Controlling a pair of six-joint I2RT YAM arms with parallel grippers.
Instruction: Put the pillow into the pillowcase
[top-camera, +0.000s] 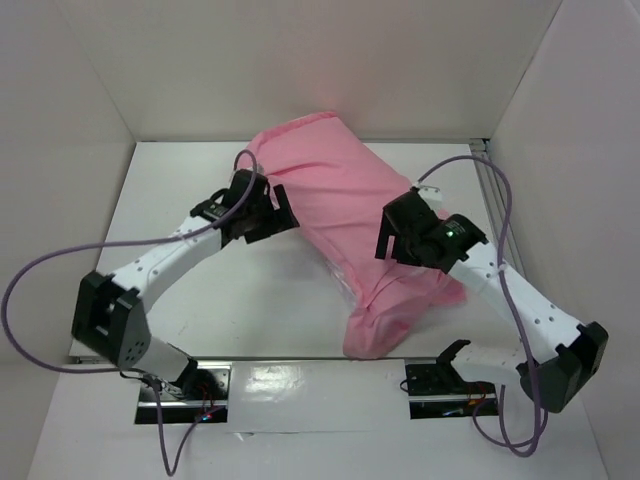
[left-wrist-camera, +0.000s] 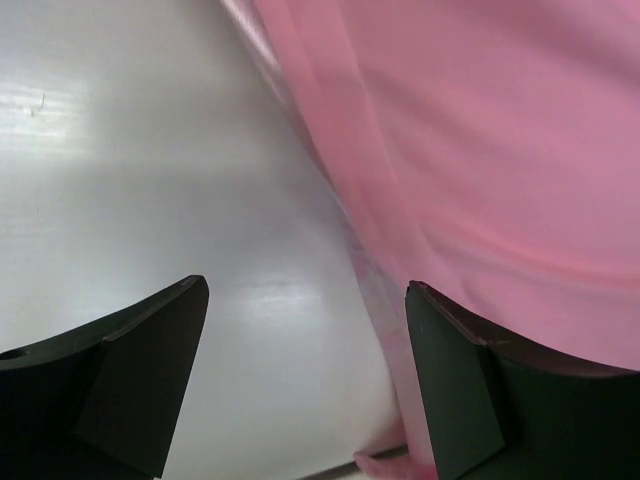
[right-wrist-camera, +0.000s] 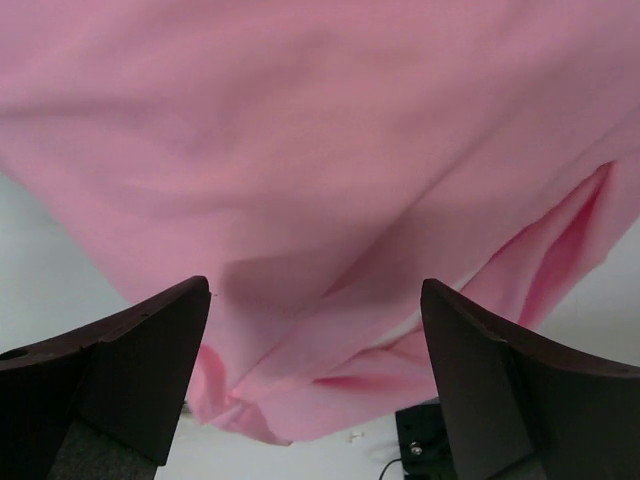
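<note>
White arms (top-camera: 160, 252) with black joints trail purple cables (top-camera: 45, 260).

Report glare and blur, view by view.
Top external: sharp, evenly lit, glare on the table at its near edge. Left wrist: pillowcase close and soft, sheen streaks on the table. Right wrist: pillowcase fills the frame, blurred; fingers dark.

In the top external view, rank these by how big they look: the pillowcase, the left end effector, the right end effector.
1. pillowcase: by far the largest.
2. left end effector and right end effector: they look about alike, so they are not ranked against each other.
</note>
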